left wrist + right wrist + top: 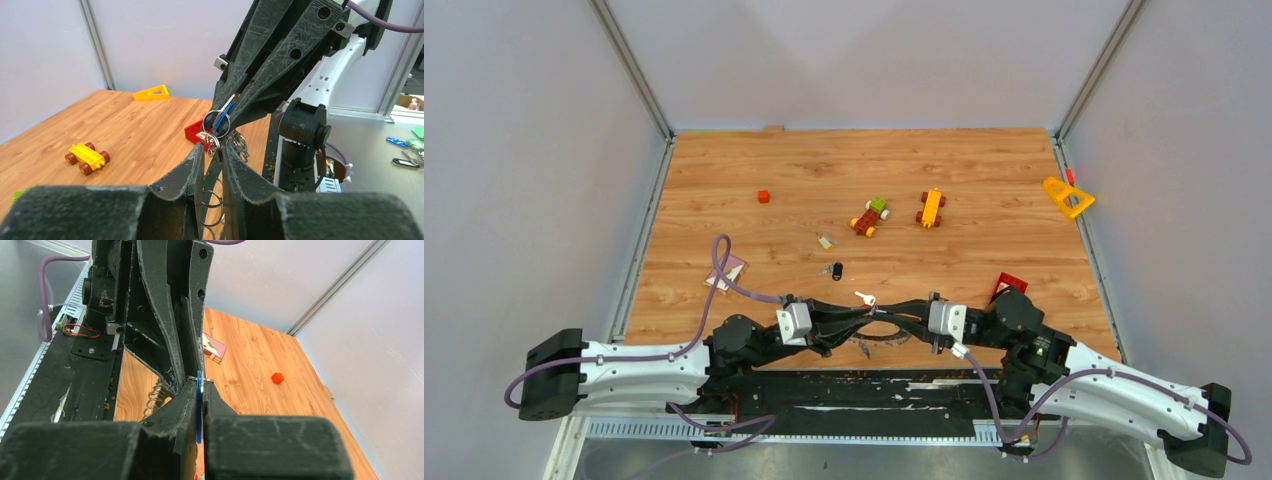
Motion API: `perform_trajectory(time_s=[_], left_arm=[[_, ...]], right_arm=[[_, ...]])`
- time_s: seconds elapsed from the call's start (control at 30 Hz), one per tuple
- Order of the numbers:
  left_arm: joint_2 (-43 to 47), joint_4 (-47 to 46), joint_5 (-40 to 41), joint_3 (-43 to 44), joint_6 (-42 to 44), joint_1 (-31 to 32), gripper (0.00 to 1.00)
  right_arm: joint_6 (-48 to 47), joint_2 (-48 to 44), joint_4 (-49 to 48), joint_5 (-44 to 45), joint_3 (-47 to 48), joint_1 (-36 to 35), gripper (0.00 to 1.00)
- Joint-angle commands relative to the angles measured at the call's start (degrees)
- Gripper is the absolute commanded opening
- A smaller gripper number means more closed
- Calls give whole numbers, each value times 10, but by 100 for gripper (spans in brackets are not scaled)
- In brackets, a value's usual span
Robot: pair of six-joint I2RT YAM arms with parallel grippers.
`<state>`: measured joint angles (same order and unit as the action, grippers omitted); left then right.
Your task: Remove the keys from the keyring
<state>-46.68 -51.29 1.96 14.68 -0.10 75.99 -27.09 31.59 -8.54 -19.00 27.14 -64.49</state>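
Observation:
My two grippers meet tip to tip above the table's near edge. My left gripper (864,313) (214,146) is shut on the keyring (212,185), whose flat strip and small wire rings run between its jaws. The ring's coiled rim (155,397) hangs below, and the ring also shows in the top view (876,343). My right gripper (894,310) (200,385) is shut on a blue key (199,405) (226,112) that sits on a small ring at the keyring. A black-headed key (836,270) and a pale-headed key (864,297) lie loose on the wood.
A red and green toy vehicle (870,217) and a yellow one (932,208) stand mid-table. A yellow triangle (1068,196) is at the far right, a red cube (763,196) far left. A red box (1007,286) is by my right arm and a pink card (727,270) by my left.

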Motion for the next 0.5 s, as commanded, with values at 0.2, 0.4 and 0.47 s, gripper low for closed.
perform_trajectory(time_s=[0.2, 0.4, 0.47], left_arm=[[22, -14, 11, -1, 0, 0, 34], [53, 0, 20, -7, 20, 0, 36], [60, 0, 22, -9, 21, 0, 35]], right_arm=[[11, -15, -42, 33, 10, -4, 0], [16, -9, -38, 60, 16, -5, 0], [19, -6, -38, 66, 17, -4, 0]])
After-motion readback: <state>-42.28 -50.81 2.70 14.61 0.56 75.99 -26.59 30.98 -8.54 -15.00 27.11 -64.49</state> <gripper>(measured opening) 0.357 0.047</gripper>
